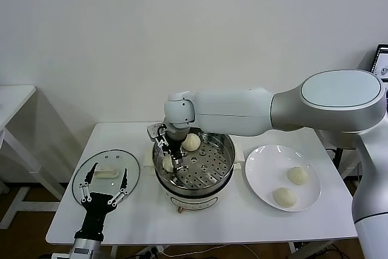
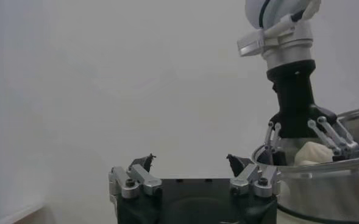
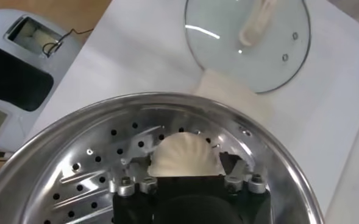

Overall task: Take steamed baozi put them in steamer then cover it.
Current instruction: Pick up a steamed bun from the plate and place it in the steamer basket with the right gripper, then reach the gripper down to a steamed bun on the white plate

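My right claw [image 1: 170, 157] is down inside the steamer [image 1: 219, 173], fingers spread wide around one baozi [image 3: 182, 156] on the holey floor. The steamer sits mid white table [image 1: 200, 219] by a plain white wall [image 1: 182, 34]. My left claw [image 1: 104, 187] hangs open above the glass lid [image 1: 97, 168], left of the steamer.

The white table [image 1: 242, 219] carries the glass lid [image 1: 106, 173], steamer [image 1: 224, 174] and plate [image 1: 257, 177].

even, soft indoor light, bright on the white table [image 1: 254, 216] and wall. faint shadows under the table. small glare streaks on the glass lid [image 3: 228, 36] and steel pot [image 3: 75, 152]. left wrist view looks hazy.
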### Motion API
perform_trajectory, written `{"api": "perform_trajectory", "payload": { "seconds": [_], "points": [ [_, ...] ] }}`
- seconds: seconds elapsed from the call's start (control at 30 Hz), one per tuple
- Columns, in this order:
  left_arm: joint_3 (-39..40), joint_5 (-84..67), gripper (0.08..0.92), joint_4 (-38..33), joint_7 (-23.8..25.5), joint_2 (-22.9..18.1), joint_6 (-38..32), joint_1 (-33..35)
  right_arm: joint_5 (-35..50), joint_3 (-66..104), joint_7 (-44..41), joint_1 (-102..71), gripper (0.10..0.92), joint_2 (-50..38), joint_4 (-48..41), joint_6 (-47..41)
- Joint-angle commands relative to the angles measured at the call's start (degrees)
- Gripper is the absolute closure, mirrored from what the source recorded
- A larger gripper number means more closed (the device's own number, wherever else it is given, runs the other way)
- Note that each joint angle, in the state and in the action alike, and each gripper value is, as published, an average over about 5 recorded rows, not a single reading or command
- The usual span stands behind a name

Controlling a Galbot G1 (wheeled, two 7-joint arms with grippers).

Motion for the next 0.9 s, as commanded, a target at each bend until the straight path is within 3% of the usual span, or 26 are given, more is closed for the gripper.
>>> {"api": "perform_trajectory", "payload": {
  "seconds": [0.03, 0.4, 0.63, 0.9],
  "points": [
    [0.2, 0.1, 0.177, -0.2, 0.0, 0.0, 0.1, 0.1, -3.1, 3.0, -3.5, 2.7, 0.203, -7.1, 4.8, 1.3],
    [0.5, 0.3, 0.177, -0.4, 0.0, 0.2, 0.0, 0.1, -13.0, 11.6, -21.7, 8.5, 0.203, -36.2, 10.1, 12.9],
    [1.0, 0.6, 0.177, -0.4, 0.1, 0.1, 0.0, 0.1, -20.6, 10.0, -22.4, 2.9, 0.203, -49.5, 8.6, 16.6],
    [1.2, 1.0, 0.177, -0.2, 0.0, -0.2, 0.0, 0.2, -27.2, 11.7, -19.2, -11.6, 0.203, -54.8, 9.0, 17.8]
  ]
}}
